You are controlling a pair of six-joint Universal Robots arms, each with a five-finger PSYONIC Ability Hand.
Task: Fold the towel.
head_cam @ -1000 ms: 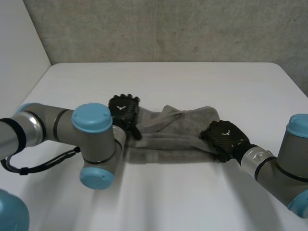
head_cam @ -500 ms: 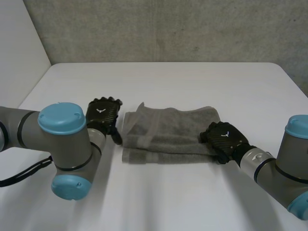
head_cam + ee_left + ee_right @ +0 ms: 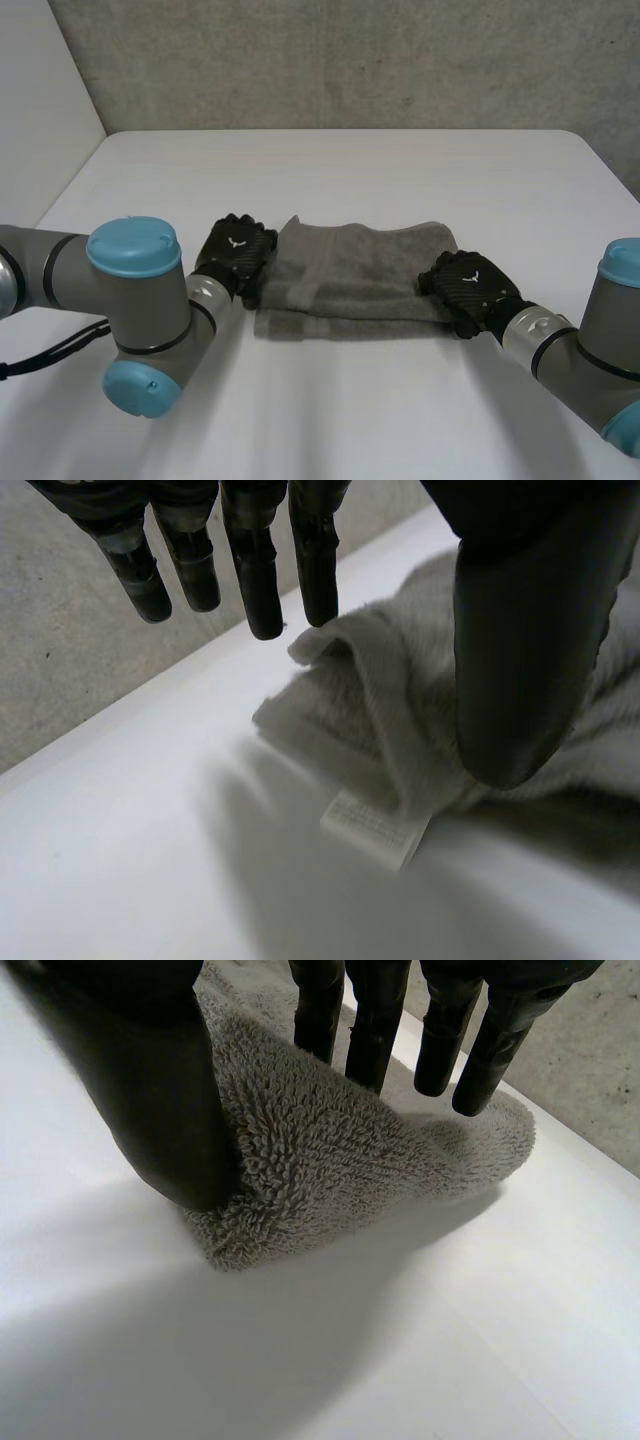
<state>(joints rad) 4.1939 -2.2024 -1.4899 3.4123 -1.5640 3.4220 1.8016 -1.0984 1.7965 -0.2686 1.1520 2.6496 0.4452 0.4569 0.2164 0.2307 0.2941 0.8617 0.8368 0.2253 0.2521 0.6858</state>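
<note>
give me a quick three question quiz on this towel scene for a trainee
1. True or false: the towel is held up in the air.
2. Fill the gap: the right hand is at the towel's ____ end.
3. The white label at a towel corner lies by: A. the left hand; B. the right hand; C. neither.

Key: 1 false, it lies folded on the table. 2 right. 3 A.
</note>
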